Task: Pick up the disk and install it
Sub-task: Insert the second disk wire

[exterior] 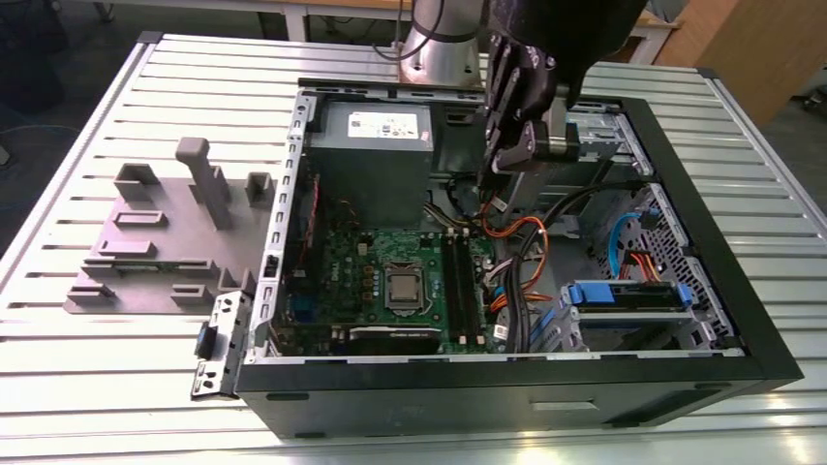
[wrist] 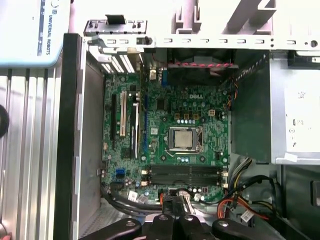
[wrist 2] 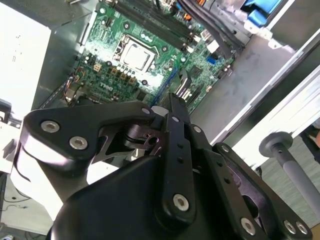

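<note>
Nearest in the exterior view, on the bench (exterior: pixel 104 387), the open computer case (exterior: pixel 517 383) is seen. By its near corner on the exterior view's right, the disk (exterior: pixel 627 295) is lodged in a bay between blue rails, its label not made out. The grey fixture (exterior: pixel 155 252) beside the case is seen holding a green memory stick. Farther back, the gripper (exterior: pixel 506 160) is poised above the orange cables (exterior: pixel 517 242), well apart from the disk, fingers drawn together on nothing. Installation is judged largely done; any further move calls for clearance from cables.
</note>
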Controlling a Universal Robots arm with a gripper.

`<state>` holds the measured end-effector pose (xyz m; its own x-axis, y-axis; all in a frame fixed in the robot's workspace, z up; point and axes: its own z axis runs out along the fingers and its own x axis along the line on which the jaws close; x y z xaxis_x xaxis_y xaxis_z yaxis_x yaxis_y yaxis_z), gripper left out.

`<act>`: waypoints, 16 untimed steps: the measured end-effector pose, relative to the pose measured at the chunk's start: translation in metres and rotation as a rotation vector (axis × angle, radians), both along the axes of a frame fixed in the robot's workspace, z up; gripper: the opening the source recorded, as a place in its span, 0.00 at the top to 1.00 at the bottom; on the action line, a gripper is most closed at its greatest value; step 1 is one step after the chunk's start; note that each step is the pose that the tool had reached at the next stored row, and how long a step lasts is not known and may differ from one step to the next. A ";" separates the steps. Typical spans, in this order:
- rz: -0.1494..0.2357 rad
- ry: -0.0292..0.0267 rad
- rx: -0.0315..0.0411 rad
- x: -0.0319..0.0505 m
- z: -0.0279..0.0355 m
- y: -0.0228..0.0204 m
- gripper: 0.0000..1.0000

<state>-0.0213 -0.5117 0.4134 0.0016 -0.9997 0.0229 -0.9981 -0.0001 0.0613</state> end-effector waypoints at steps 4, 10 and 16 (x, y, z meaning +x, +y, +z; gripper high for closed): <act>0.000 0.0000 0.0000 0.0081 0.0000 0.0000 0.89; 0.000 0.0000 0.0001 0.0200 -0.0001 0.0000 0.89; 0.000 0.0000 0.0000 0.0313 0.0000 0.0000 0.89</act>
